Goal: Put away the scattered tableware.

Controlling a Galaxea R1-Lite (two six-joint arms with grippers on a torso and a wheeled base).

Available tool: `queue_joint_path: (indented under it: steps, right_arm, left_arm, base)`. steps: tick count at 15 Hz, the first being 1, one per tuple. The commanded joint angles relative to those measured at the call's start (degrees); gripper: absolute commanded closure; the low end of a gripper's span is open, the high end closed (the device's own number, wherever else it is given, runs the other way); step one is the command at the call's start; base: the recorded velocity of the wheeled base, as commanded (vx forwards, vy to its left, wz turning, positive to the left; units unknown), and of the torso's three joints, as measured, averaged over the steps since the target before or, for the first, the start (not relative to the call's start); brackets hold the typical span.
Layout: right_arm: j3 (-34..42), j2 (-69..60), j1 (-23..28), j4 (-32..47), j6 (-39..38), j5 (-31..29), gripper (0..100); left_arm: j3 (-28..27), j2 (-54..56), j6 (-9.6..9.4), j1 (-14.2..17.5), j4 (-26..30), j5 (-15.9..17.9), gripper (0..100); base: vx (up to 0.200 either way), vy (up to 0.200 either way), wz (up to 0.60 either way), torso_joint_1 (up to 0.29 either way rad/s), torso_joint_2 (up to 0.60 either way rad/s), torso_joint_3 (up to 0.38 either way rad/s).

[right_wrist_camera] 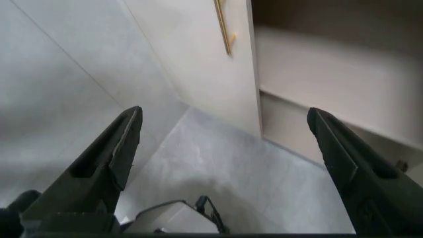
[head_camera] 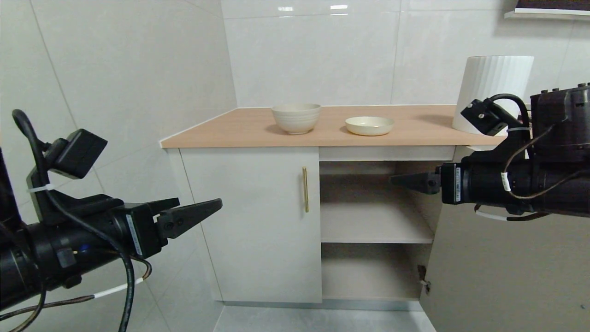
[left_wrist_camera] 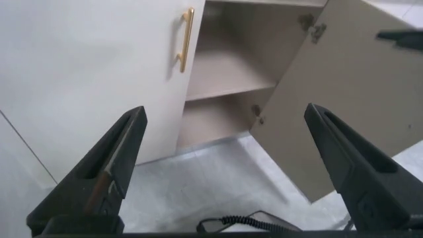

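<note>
On the countertop (head_camera: 239, 129) the bowl (head_camera: 296, 118) stands left of the dish (head_camera: 369, 125), the 2 near but apart, and a tall container (head_camera: 493, 87) stands at the far right end. Below, the closed door (head_camera: 251, 221) with its handle (head_camera: 305, 189) is on the left; right of it the open compartment (head_camera: 368, 184) has 1 shelf (head_camera: 373, 226) inside. The open door (head_camera: 502, 272) stands at the right. The left gripper (head_camera: 205, 210) is at the lower left, apart from the closed door; the right gripper (head_camera: 401, 180) is before the open compartment
</note>
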State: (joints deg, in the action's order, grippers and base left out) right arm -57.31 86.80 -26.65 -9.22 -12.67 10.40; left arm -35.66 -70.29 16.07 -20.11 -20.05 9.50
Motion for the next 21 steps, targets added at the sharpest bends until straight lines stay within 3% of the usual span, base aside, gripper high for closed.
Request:
queue_joint_path:
  steps: [1,4,15,21]
  right_arm:
    - [-0.26,-2.33,-0.86,0.78,0.01,-0.12,0]
    - [-0.52,-4.0,-2.18,3.15,0.01,-0.03,0]
    - [-2.19,-4.88,-4.38,4.38,-4.82,0.06,0]
    - [-1.84,-5.59,-4.38,4.56,-6.32,0.15,0]
  left_arm:
    - [0.24,0.15,-0.07,-0.19,0.01,0.0,0]
    - [-0.03,1.38,-0.07,-0.19,0.37,0.08,0]
    - [-1.96,0.59,0.1,-0.19,0.45,0.35,0]
    - [-1.96,0.59,0.1,-0.19,0.37,0.44,0]
  base:
    - [0.0,0.0,0.0,0.0,0.0,0.0]
    - [0.0,0.0,0.0,0.0,0.0,0.0]
    - [0.2,0.0,0.0,0.002,0.0,-0.002]
    - [0.0,0.0,0.0,0.0,0.0,0.0]
